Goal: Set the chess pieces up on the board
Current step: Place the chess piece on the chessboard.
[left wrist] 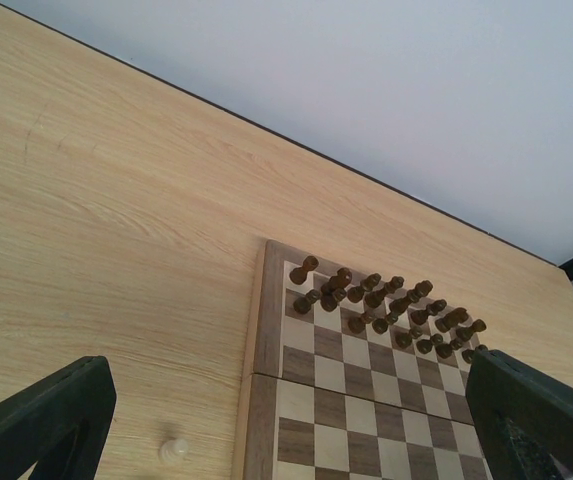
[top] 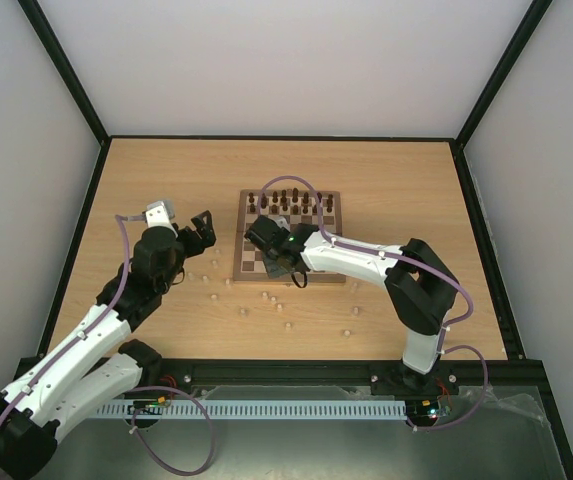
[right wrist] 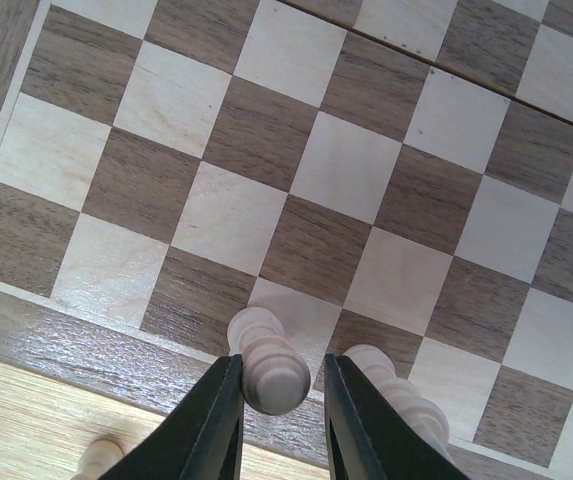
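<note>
The board [top: 242, 240] lies at the table's middle, with dark brown pieces [top: 291, 203] on its two far rows. My right gripper [top: 292, 274] is at the board's near edge. In the right wrist view its fingers [right wrist: 214, 425] stand either side of a cream piece [right wrist: 266, 365] on a near-row square of the board [right wrist: 316, 170]. The piece touches the left finger, with a gap at the right one. A second cream piece [right wrist: 401, 395] stands beside it. Several cream pieces [top: 265, 296] lie loose on the table. My left gripper [top: 204, 225] is open and empty, left of the board.
The left wrist view shows the board [left wrist: 366, 400], the dark pieces [left wrist: 386, 300] and one cream piece [left wrist: 174, 450] on the table beside the board's left border. Another cream piece [right wrist: 101, 458] lies just off the board's near edge. Black frame rails edge the table.
</note>
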`<state>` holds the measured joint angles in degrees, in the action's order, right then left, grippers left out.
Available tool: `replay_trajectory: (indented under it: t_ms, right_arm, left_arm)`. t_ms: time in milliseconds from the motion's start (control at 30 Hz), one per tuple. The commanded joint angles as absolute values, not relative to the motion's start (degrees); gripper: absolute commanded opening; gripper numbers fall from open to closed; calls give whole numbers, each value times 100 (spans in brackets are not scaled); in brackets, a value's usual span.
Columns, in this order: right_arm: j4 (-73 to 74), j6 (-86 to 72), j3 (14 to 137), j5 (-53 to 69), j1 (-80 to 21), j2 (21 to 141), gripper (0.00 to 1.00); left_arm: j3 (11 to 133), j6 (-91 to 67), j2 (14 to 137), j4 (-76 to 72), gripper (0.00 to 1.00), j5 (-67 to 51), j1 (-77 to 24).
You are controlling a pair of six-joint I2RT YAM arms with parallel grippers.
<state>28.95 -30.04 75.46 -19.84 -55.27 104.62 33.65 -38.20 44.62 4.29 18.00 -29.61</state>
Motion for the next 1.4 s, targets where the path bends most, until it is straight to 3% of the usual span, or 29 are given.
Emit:
replay_trajectory:
  t_ms: [0, 367, 967, 1367]
  right_arm:
    - [3282, -3015, 7496, -2049, -5583, 10565, 23]
    - [3416, -2996, 7588, -2168, -5625, 10688, 16]
    - [3735, -3068, 7699, -2409, -5662, 10681, 16]
    - [3630, -3006, 7733, -2295, -5695, 10729, 25]
  left_arm:
    - [3308, -3848, 4491, 352, 99, 1767, -2953]
    - [3309, -3848, 4486, 343, 99, 1754, -2953]
    - [3308, -3856, 4508, 334, 99, 1719, -2953]
    - [3308, -3848, 4513, 341, 99, 1731, -2948]
